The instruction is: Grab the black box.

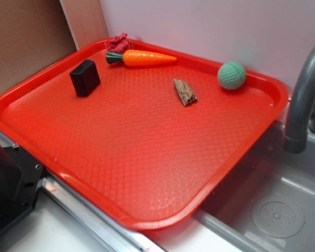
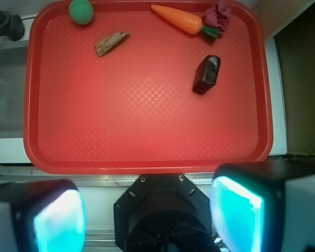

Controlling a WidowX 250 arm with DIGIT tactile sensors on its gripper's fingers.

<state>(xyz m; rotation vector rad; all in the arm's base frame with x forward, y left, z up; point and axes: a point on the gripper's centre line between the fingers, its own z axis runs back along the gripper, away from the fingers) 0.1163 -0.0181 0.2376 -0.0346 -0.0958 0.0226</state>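
Note:
The black box [image 1: 85, 77] stands on the red tray [image 1: 147, 178] near its far left corner, just in front of the toy carrot's leafy end. From the wrist view the black box [image 2: 207, 74] lies at the upper right of the tray [image 2: 147, 142]. My gripper [image 2: 147, 218] hangs high above the tray's near edge, far from the box, over the robot's black base. It is open, its two glowing cyan pads [image 2: 60, 220] set wide apart with nothing between them. The gripper does not show in the exterior view.
On the tray also lie an orange carrot [image 1: 144, 58], a crumpled red cloth [image 1: 118, 42], a piece of wood [image 1: 185, 92] and a green knitted ball [image 1: 231, 75]. A grey faucet [image 1: 304, 94] and sink [image 1: 275, 210] stand at the right. Black equipment [image 1: 8, 184] sits at the near left.

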